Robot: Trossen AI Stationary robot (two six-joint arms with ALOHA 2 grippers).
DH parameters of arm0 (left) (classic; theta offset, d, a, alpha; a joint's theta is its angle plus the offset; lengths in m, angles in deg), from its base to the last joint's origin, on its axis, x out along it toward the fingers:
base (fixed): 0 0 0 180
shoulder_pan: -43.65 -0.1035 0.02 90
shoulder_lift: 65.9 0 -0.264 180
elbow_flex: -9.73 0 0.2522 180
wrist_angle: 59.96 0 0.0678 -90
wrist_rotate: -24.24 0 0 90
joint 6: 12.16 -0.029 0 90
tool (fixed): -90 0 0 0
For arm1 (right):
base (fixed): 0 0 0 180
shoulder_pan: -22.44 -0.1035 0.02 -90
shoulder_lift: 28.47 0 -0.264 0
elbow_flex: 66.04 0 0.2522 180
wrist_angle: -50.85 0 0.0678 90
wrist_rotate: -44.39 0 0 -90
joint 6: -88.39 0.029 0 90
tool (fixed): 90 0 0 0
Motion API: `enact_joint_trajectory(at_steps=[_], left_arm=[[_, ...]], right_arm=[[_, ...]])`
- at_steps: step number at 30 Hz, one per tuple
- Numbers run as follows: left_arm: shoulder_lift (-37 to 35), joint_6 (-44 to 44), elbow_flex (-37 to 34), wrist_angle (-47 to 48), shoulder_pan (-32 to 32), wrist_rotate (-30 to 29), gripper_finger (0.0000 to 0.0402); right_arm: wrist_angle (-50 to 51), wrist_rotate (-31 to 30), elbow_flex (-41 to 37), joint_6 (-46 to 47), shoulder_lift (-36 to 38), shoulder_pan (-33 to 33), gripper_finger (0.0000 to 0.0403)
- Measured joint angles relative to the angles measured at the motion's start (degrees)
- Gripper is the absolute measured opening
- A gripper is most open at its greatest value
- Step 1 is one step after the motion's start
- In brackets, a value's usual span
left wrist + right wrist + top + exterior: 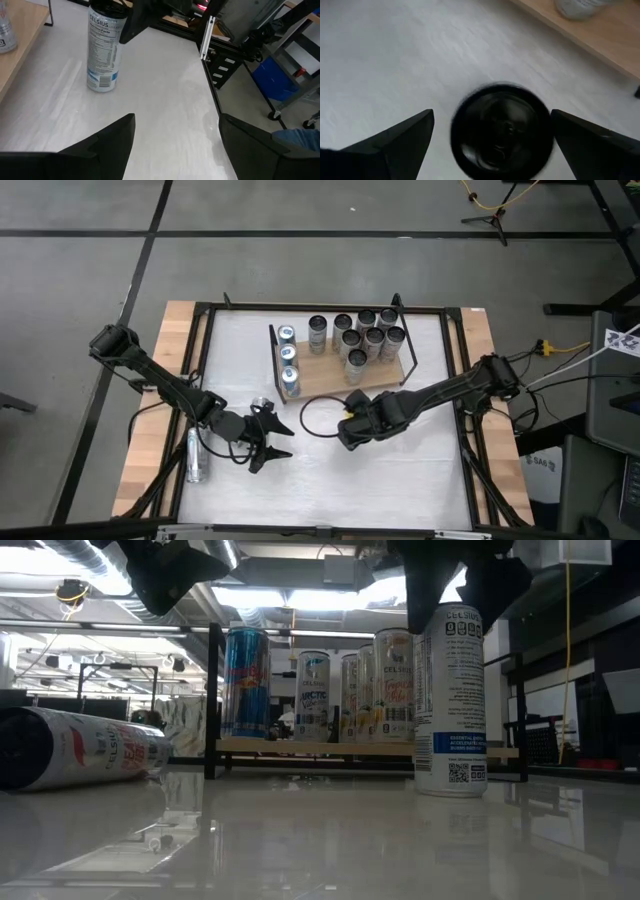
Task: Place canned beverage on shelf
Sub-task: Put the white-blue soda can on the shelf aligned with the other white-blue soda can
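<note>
A white canned beverage (450,700) stands upright on the white tabletop, in front of the shelf's right end. My right gripper (492,117) hangs over it, pointing down and open; its fingers stand on either side of the can's dark top (502,132) without touching. In the high view this gripper (352,427) hides the can. The shelf (322,377), a light wooden board with black wire ends, holds several upright cans. My left gripper (266,447) hovers open at the near left, with nothing between its fingers (115,145).
Another can (195,455) lies on its side near the table's left edge, also seen in the low view (80,745). A black cable (315,415) loops from my right gripper through the air between the grippers. The near middle of the tabletop (380,480) is bare.
</note>
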Motion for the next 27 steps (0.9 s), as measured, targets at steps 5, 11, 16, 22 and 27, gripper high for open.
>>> enact_joint_trajectory(at_steps=[5,11,16,22,27], left_arm=[[0.0,0.0,0.0,0.1,0.0,0.0,0.0282],[0.0,0.0,0.0,0.0,0.0,0.0,0.0282],[0.0,0.0,0.0,0.0,0.0,0.0,0.0282],[0.0,0.0,0.0,0.0,0.0,0.0,0.0282],[0.0,0.0,0.0,0.0,0.0,0.0,0.0282]], right_arm=[[-0.7,-0.1,0.0,-3.3,-0.7,0.0,0.0391],[-0.2,0.0,0.0,-6.5,-1.7,0.0,0.0343],[-0.5,-0.2,0.0,-8.8,-1.6,0.0,0.0281],[-1.4,0.2,0.0,-14.9,-1.6,0.0,0.0246],[-4.2,1.8,0.0,-23.5,-1.6,0.0,0.0254]])
